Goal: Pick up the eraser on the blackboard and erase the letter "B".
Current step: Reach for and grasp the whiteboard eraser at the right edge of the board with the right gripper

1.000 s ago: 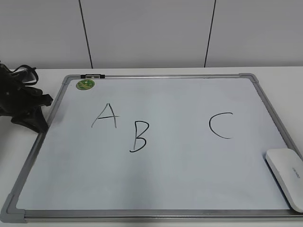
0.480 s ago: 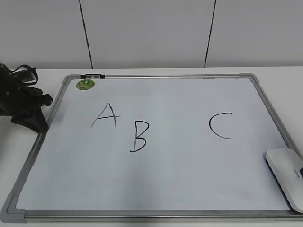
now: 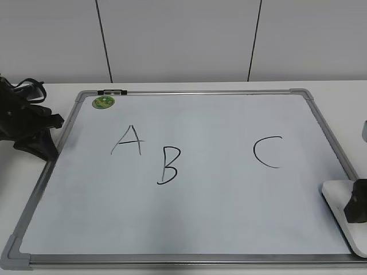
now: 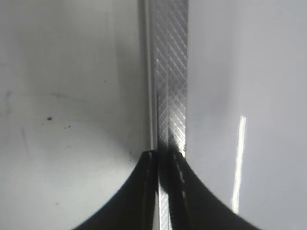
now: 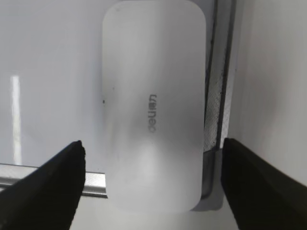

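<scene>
The whiteboard (image 3: 229, 212) is laid flat on the white counter (image 3: 51, 89), with the letter "B" (image 3: 168, 165) written left of centre, between an "A" (image 3: 128, 140) and a "C" (image 3: 268, 152). A green magnet (image 3: 104, 102) is seen near the far left corner. The eraser (image 5: 152, 103) is placed on the near right corner of the board, overlapping the grey frame (image 5: 213, 124).

The right gripper (image 5: 152, 179) is positioned directly above the eraser, pointing downward; its fingers (image 5: 45, 184) are spread wide, one on each long side, and nothing is gripped. In the exterior view only a dark part of it (image 3: 356, 201) is seen at the right edge.

The left gripper (image 4: 163, 165) is parked low over the board's left frame rail (image 4: 170, 72), its fingers (image 4: 129, 196) pressed together with nothing between them.
</scene>
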Controlling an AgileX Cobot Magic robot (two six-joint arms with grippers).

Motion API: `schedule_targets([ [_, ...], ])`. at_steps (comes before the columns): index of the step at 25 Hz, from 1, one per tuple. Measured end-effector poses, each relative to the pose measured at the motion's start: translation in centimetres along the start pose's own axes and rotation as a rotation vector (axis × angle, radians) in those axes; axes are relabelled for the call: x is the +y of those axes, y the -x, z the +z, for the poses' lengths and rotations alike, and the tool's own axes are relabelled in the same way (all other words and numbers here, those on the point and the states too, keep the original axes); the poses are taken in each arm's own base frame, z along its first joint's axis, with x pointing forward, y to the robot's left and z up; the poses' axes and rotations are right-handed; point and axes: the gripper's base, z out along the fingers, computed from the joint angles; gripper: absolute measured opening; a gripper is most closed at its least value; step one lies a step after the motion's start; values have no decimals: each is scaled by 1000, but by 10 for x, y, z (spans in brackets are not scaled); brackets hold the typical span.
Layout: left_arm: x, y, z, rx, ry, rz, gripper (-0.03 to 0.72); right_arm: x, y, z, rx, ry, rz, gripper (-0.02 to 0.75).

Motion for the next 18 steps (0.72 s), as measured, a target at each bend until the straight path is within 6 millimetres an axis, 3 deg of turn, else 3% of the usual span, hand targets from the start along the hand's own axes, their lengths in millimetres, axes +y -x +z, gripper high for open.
schedule_targets([
  [18,0,0,0,0,0,0,29,-5,20,38,69,1,9,661],
])
